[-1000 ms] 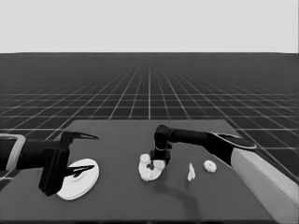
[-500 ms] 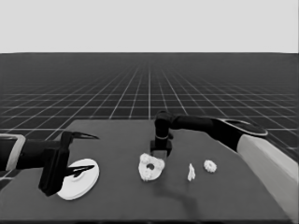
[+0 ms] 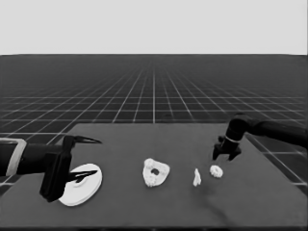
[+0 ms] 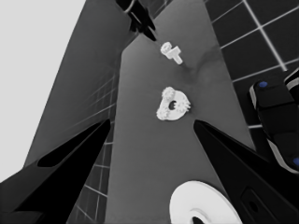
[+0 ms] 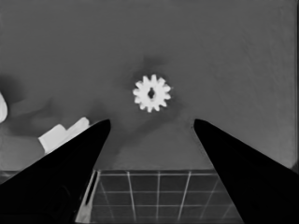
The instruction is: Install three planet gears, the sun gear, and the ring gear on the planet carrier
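The planet carrier, the smaller round part point(image 3: 155, 172) point(image 4: 173, 105), lies mid-table with small gears seated on its top. The loose sun gear point(image 3: 216, 171) point(image 5: 152, 93) lies flat toward the right end. My right gripper point(image 3: 225, 156) point(image 5: 150, 121) hangs just above and behind this gear, open, with nothing between its fingers. The ring gear, the larger round part point(image 3: 79, 185) point(image 4: 201, 205), lies at the left end. My left gripper point(image 3: 82, 159) point(image 4: 151, 121) waits open over it, not holding it.
A thin white piece point(image 3: 196, 177) point(image 5: 63, 134) stands between the smaller round part and the loose gear. The table's right edge point(image 3: 269, 159) runs close past the right gripper. Dark machinery with blue lights point(image 4: 275, 116) shows beyond the table edge.
My right gripper rose from the smaller round part and swung right, and now hangs over the loose gear. The left arm stayed still.
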{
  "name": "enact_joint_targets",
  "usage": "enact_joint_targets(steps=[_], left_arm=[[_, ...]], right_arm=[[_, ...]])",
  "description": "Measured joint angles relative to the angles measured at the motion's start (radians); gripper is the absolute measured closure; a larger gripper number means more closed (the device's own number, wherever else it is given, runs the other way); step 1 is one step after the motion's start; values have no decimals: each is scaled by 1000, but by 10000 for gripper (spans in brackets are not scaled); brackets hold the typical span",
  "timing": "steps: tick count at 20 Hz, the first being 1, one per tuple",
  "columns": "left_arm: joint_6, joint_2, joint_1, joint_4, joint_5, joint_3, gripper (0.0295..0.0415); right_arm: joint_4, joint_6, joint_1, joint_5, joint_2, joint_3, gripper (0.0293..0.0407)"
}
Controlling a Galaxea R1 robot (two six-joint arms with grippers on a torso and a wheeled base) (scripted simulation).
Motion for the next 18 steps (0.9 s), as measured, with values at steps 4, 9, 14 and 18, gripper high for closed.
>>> enact_joint_targets(steps=[4, 9, 14, 18], left_arm=[[0, 0, 0, 0, 0, 0, 326], [0, 0, 0, 0, 0, 0, 326], [0, 0, 0, 0, 0, 0, 326], [0, 0, 0, 0, 0, 0, 326]], right_arm=[[-116, -37, -177, 133, 54, -110, 315], [-127, -44, -196, 151, 65, -133, 315], [-128, -45, -197, 152, 66, -134, 390], [-128, -45, -197, 152, 66, -134, 390]])
